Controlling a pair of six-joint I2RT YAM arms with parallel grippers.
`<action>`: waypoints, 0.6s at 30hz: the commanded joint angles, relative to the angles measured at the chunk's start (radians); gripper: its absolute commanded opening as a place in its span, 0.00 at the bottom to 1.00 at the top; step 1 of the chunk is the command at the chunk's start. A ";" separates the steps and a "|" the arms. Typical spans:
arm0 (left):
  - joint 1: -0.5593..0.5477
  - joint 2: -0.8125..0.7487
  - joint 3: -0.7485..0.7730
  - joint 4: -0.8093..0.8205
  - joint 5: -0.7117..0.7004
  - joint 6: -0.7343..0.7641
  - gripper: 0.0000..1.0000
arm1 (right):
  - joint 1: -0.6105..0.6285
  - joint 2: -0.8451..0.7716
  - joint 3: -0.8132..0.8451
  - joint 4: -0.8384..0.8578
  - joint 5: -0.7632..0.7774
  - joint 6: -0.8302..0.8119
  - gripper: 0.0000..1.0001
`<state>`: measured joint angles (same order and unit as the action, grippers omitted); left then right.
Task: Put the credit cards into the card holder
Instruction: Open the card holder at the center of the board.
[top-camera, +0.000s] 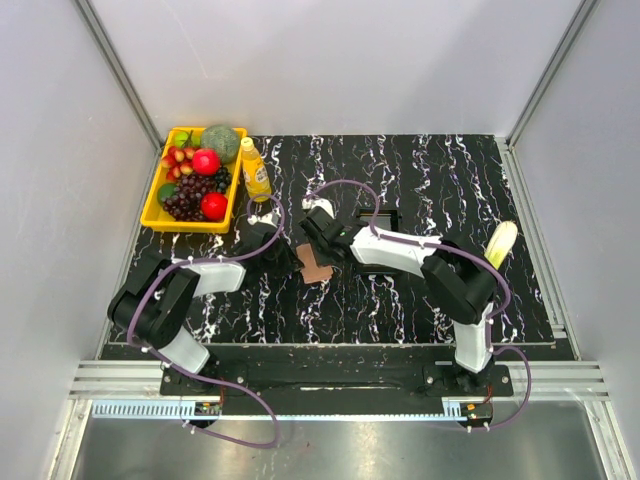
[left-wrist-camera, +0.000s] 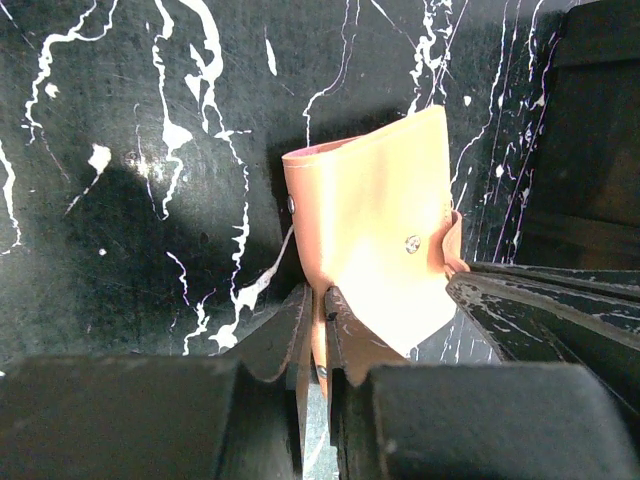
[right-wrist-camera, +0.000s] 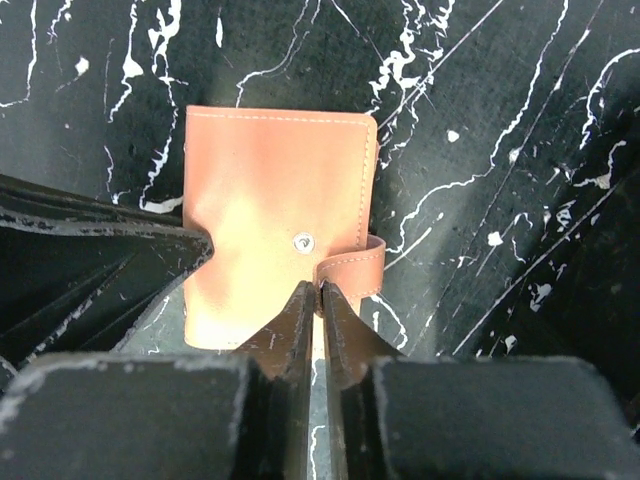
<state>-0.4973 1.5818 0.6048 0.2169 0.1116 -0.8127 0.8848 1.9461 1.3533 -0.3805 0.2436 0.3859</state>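
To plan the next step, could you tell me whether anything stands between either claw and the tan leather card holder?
Nothing visible does. The left claw is pinched on one edge of the tan-brown leather folding card holder, and the right claw is closed on its edge by the snap tab.

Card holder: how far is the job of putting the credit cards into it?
Done: nothing that shows; no credit card is visible in any view. In hand: the left gripper pinches one edge of the card holder, and the right gripper is closed at its snap tab, which is off the snap. Left: open the holder, fetch the cards, slide them in.
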 joint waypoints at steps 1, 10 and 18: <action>0.023 0.037 0.010 -0.057 -0.084 0.026 0.00 | -0.003 -0.065 -0.032 0.002 0.013 0.004 0.00; 0.037 -0.003 0.016 -0.086 -0.067 0.084 0.05 | -0.069 -0.116 -0.102 0.046 0.003 0.019 0.00; 0.040 -0.022 0.064 -0.192 -0.107 0.158 0.03 | -0.106 -0.090 -0.091 0.100 -0.021 -0.039 0.01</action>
<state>-0.4713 1.5829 0.6384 0.1585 0.1139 -0.7399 0.7990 1.8771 1.2598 -0.3332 0.2417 0.3798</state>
